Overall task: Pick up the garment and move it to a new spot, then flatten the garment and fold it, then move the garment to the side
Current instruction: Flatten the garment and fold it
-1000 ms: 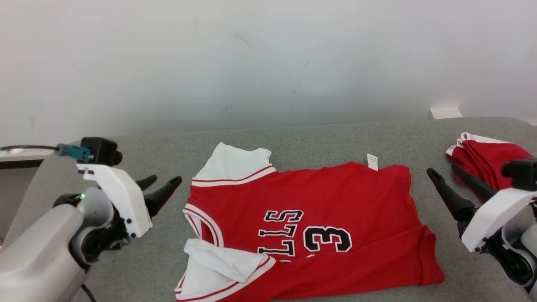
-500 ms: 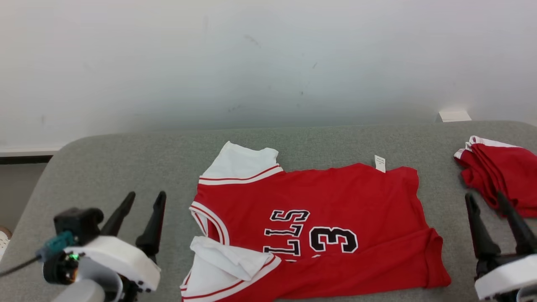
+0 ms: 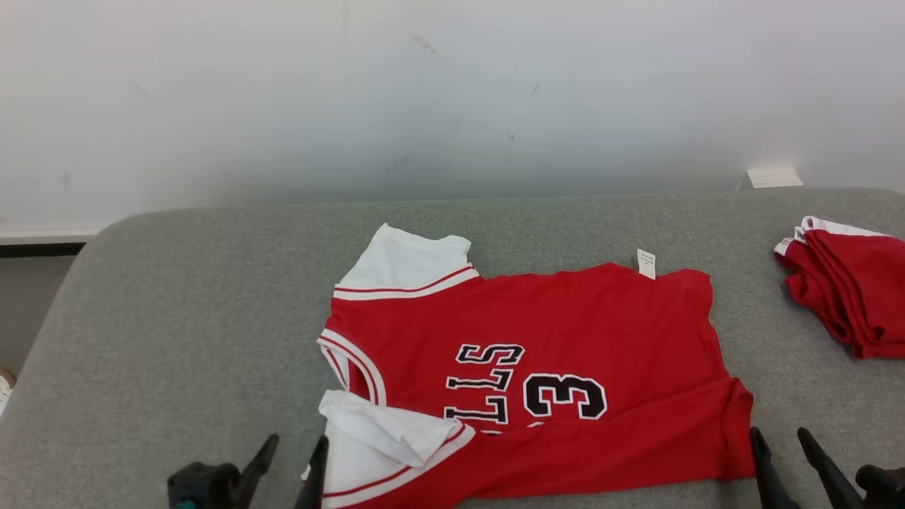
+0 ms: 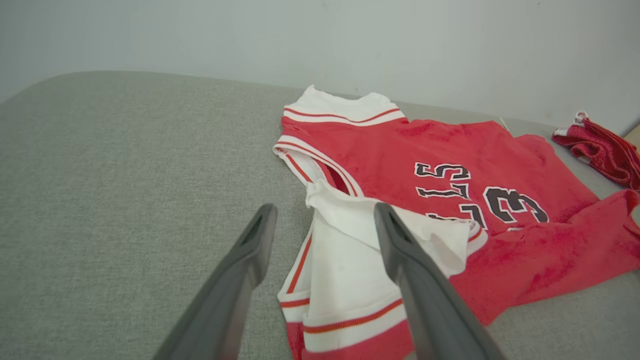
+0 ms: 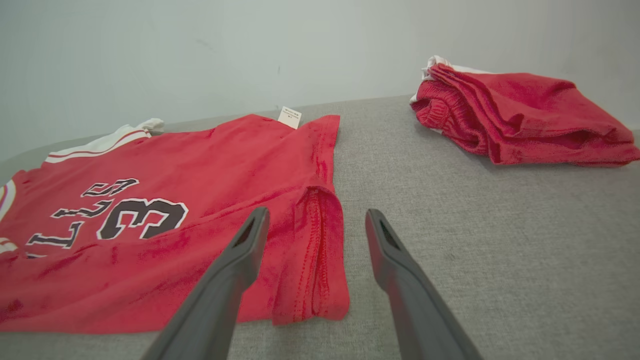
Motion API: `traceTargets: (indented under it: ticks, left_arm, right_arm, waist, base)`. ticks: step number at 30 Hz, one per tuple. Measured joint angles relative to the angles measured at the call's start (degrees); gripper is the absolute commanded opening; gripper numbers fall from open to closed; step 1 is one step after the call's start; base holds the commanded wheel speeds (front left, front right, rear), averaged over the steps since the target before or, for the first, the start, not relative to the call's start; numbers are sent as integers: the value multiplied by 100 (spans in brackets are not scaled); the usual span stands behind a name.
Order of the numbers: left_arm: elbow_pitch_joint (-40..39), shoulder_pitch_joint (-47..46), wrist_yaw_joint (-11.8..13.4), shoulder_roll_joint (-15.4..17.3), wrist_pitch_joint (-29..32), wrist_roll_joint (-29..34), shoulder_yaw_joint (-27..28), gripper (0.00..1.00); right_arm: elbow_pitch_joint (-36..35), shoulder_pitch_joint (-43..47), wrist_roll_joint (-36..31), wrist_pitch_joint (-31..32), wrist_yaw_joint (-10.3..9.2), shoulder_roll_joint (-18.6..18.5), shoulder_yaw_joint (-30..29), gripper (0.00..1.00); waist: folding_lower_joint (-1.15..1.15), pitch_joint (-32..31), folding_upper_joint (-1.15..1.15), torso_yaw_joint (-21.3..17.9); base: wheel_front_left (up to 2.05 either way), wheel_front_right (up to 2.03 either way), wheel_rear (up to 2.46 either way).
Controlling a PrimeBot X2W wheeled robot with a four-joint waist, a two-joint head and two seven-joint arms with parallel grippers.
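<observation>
A red jersey with white sleeves and black lettering, the garment (image 3: 558, 332) (image 4: 450, 160) (image 5: 165, 200), lies spread on the grey padded table (image 3: 212, 297). Its near white sleeve (image 3: 382, 438) is crumpled and its near red hem edge is folded over. My left gripper (image 3: 295, 447) (image 4: 322, 215) stands open at the bottom edge, just left of that white sleeve, holding nothing. Open too and empty, my right gripper (image 3: 779, 435) (image 5: 315, 215) sits at the lower right, beside the jersey's near right corner (image 5: 315, 280).
A second red garment (image 3: 848, 283) (image 5: 510, 110) lies bunched at the table's right edge. A pale wall (image 3: 452, 99) runs behind the table. A small white object (image 3: 772, 177) rests at the back right. Bare grey surface lies left of the jersey.
Both arms have dropped back toward the bottom of the head view, now showing just the fingertips. The camera has shifted a little. The jersey has not moved.
</observation>
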Motion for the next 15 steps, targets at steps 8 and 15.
traceTargets:
  ticks: [8,15]
  left_arm:
    - [719,-61,-326,-198,404,-100,-345,100]
    - [1185,-215,-549,-359,770,-253,-526,100]
  right_arm:
    - [909,-413,-19,430,0,147,142,100]
    - [1517,-689,-33,666,0,182,236,100]
  waist:
    - [0,25,0,10]
    - [0,50,0,20]
  base:
    - [0,0,0]
    - [0,0,0]
